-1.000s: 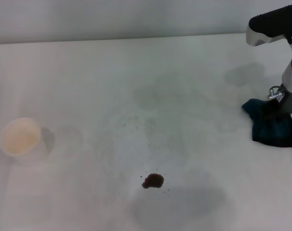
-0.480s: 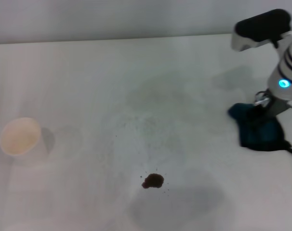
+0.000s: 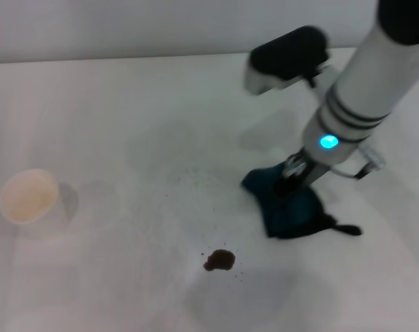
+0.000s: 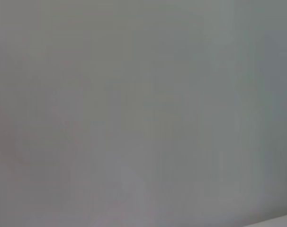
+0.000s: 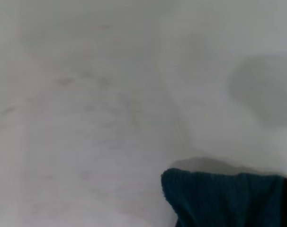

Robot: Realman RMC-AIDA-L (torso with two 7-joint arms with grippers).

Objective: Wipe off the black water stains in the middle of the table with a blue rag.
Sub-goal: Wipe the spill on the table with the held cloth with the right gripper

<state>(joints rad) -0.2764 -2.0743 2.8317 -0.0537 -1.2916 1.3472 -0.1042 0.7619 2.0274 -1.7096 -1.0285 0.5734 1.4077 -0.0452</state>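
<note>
Crumpled blue rag [image 3: 287, 207] lies near black water stains [image 3: 220, 260].

Right arm reaching in from the upper right of the head view, white forearm slanting down and leftward toward the middle of the bench. Black-and-white wrist module jutting out to the left above the forearm. Striped dark bands ringing the wrist, with a lit cyan dot just below them. Right gripper [image 3: 290, 181] pointing down at the end of the arm, low over the bench, pressed into the rag [image 3: 287, 206]; tips buried in the cloth. Left arm out of the head view, nothing of it showing.
</note>
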